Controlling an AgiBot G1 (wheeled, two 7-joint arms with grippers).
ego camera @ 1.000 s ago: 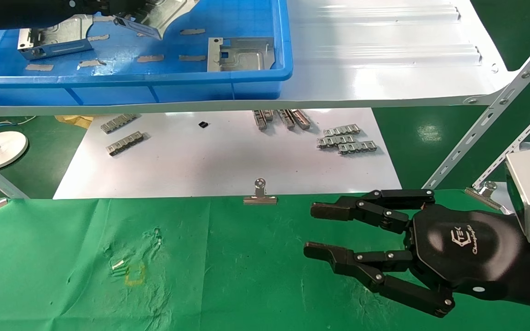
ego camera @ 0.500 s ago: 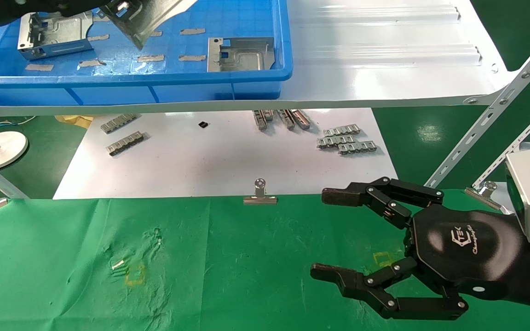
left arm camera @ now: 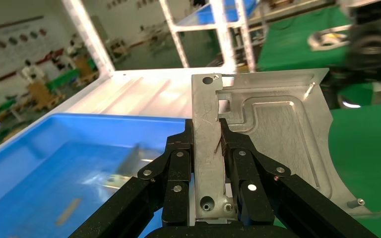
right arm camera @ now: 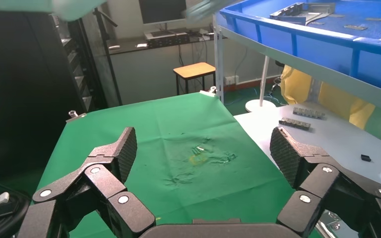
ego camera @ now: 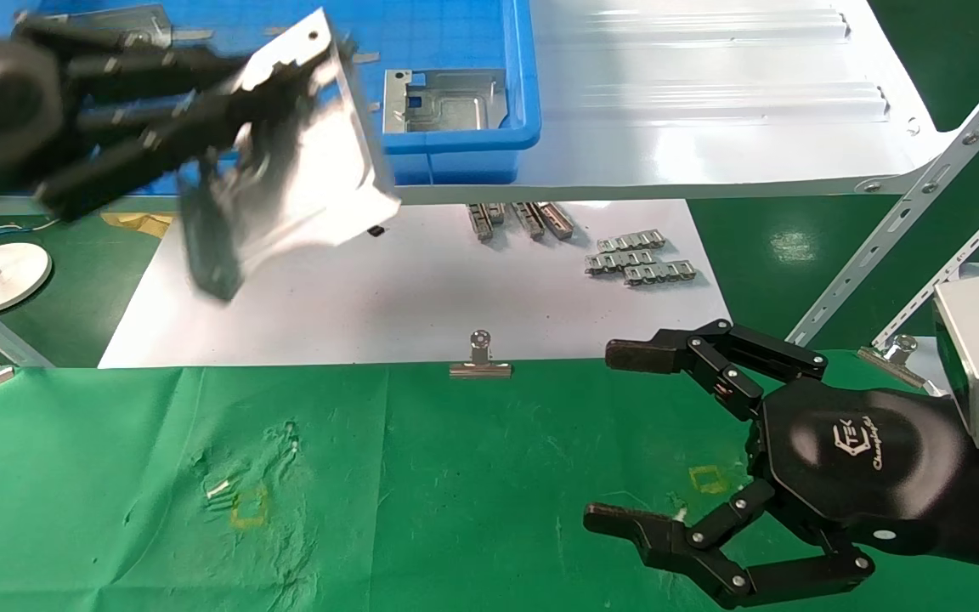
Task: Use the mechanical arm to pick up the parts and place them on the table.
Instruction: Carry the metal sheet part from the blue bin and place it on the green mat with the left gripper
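My left gripper [ego camera: 243, 119] is shut on a silver-grey stamped part [ego camera: 311, 170] and holds it tilted in the air, in front of the blue bin [ego camera: 455, 144] and above the white sheet. In the left wrist view the fingers [left arm camera: 178, 163] clamp the part's [left arm camera: 278, 134] folded rim from both sides. Another part [ego camera: 443, 99] lies flat in the bin's right corner. My right gripper [ego camera: 617, 435] hovers open and empty over the right side of the green-cloth table [ego camera: 455, 476]; its wrist view shows bare cloth between the spread fingers [right arm camera: 119, 153].
The bin stands on a glossy white shelf [ego camera: 693, 102] with slanted metal struts [ego camera: 897, 212] at the right. Ribbed metal strips [ego camera: 638, 259] lie on the white sheet [ego camera: 421, 314]. A binder clip [ego camera: 479, 361] holds the cloth's far edge. Yellow marks [ego camera: 249, 507] [ego camera: 708, 478] sit on the cloth.
The left gripper has lifted the part out of the bin and carried it toward me, over the bin's front wall. The right gripper's fingers have spread wider apart.
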